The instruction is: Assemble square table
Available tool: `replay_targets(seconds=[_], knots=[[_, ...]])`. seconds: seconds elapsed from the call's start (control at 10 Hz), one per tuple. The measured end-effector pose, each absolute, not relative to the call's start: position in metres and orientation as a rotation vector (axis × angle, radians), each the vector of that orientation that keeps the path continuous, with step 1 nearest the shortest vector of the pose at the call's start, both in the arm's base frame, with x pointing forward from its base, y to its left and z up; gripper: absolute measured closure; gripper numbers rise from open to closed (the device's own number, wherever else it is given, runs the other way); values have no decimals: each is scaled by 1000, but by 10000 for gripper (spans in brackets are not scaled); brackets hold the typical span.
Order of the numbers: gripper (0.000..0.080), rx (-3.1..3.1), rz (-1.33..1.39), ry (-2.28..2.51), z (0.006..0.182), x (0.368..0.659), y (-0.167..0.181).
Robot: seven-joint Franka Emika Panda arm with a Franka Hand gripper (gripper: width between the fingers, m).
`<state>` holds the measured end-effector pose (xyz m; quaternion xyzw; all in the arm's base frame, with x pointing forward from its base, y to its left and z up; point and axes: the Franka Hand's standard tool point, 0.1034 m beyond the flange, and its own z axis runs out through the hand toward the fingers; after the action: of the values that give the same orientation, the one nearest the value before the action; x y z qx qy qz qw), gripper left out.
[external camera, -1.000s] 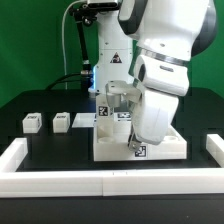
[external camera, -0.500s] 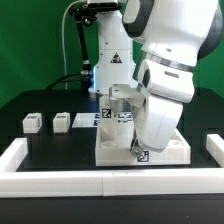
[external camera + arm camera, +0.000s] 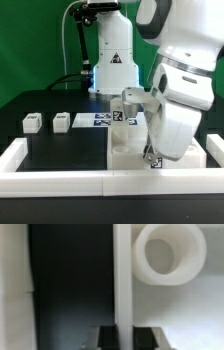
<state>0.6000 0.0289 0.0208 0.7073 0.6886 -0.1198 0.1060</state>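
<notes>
The square table's white slab (image 3: 125, 153) lies low over the black table, just behind the front border wall, at the exterior view's right. My gripper (image 3: 152, 150) is mostly hidden under the arm's white wrist and sits on the slab's near part. In the wrist view my gripper (image 3: 124, 337) is shut on the slab's thin edge (image 3: 123, 286), which runs between the two dark fingers. One round corner socket (image 3: 160, 255) shows beside that edge. Two small white leg blocks (image 3: 32, 122) (image 3: 61, 122) stand on the table at the exterior view's left.
The long white U-shaped border wall (image 3: 60, 180) runs along the front and up both sides. The marker board (image 3: 108, 118) lies flat at the foot of the arm's base (image 3: 110, 60). A black cable hangs behind the base.
The arm has swung toward the exterior view's right and carried the slab with it, sliding it right along the front wall. The leg blocks have not moved.
</notes>
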Motion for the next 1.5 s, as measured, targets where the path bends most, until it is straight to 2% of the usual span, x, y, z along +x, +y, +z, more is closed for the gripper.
replay_targets(seconds=[0.4, 1.1, 1.2, 1.3, 1.5], knots=[[737, 2115, -342, 1983, 21, 623, 55], [734, 2103, -397, 1976, 20, 623, 49], [544, 2110, -428, 1977, 18, 617, 47], [544, 2117, -459, 1977, 16, 612, 45], [186, 2130, -519, 1982, 18, 601, 46]])
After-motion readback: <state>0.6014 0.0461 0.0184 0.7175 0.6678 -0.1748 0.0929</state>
